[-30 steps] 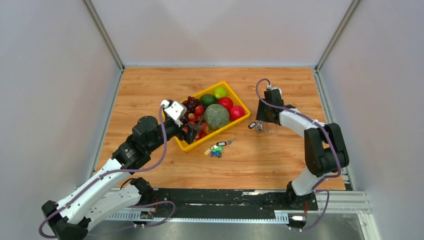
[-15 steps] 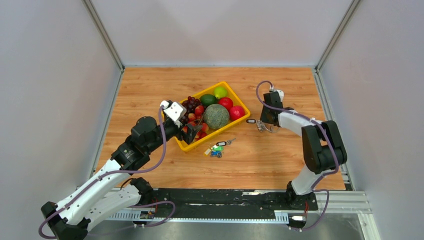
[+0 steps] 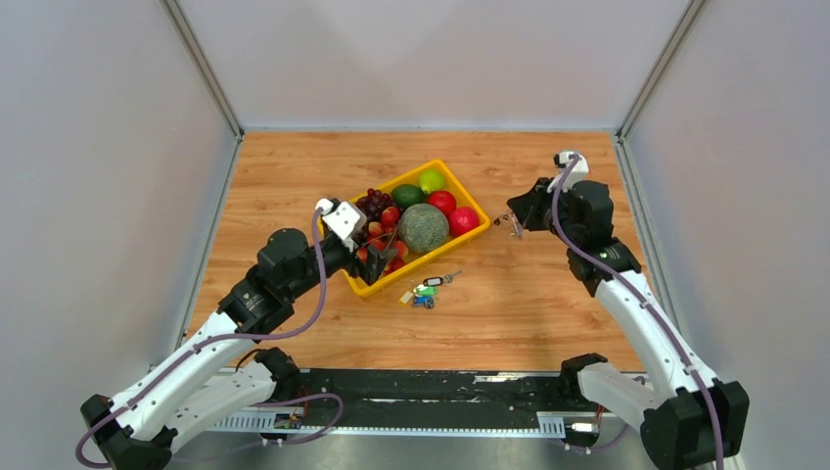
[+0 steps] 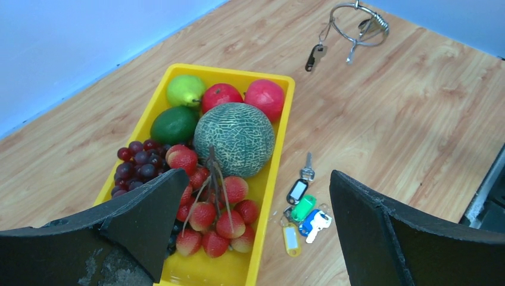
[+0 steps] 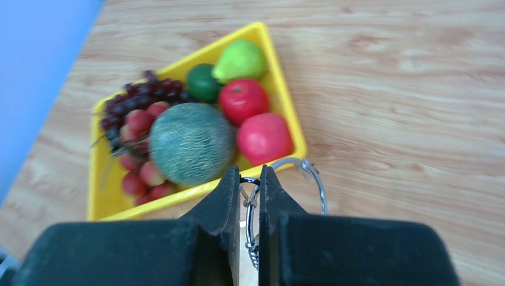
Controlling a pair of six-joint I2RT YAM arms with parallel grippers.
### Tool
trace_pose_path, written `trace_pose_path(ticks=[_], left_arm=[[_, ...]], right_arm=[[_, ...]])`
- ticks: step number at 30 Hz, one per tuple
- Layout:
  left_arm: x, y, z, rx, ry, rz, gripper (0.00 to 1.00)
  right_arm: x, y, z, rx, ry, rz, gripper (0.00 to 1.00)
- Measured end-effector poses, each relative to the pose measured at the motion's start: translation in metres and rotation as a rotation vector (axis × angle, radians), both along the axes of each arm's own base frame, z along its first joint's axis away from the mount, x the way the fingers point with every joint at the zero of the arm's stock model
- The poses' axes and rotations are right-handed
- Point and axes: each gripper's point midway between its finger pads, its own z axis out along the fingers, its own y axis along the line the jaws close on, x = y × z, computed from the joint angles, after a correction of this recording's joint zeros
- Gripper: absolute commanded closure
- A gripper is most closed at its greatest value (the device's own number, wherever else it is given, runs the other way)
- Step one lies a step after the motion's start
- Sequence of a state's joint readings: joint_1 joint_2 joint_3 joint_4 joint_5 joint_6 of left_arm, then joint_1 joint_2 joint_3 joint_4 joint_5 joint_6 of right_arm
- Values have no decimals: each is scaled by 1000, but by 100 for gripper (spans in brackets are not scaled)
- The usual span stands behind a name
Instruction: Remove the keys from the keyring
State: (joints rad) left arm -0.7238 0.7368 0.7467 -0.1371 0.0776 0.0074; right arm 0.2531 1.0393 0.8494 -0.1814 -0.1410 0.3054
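right gripper [image 5: 250, 176]: you're pinching the one keyring [image 5: 305, 162]
left gripper [image 4: 256, 179]: jaws wide, empty
keys [image 4: 301, 205]: four loose, silver blade toward 2 o'clock

**Surface finish rundown**

- thin silvery wire keyring [image 5: 301, 162]: bright polished metal
- small flat keys [image 4: 301, 207]: bare silver metal blades; glossy plastic heads in black, green, blue and yellow
- yellow rectangular tray [image 4: 238, 70]: smooth glossy plastic
- round grey-green melon [image 4: 234, 138]: rough netted skin
- light wooden table [image 4: 417, 119]: visible grain, satin sheen
- left gripper [image 4: 256, 179] fingers [image 4: 387, 238]: matt black, scuffed rough edges
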Motion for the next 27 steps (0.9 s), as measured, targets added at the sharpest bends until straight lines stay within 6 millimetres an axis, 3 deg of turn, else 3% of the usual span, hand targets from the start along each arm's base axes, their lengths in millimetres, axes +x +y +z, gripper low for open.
trace_pose_path(ticks=[10,17,22,27], left_arm=[[-23,-24,-6,-29,4,-192,0],[-31,-34,-5,-66,-3,-259,0],[-33,-39,-2,-101,-25,-288,0],[-42,-45,-15,-105,-27,-349,0]], right_arm=[[-58,60,75,180,-108,413,100],[-88,90,134,273,-191,590,100],[-99,111,165,319,-225,686,100],[-113,139,183,356,-217,785,100]])
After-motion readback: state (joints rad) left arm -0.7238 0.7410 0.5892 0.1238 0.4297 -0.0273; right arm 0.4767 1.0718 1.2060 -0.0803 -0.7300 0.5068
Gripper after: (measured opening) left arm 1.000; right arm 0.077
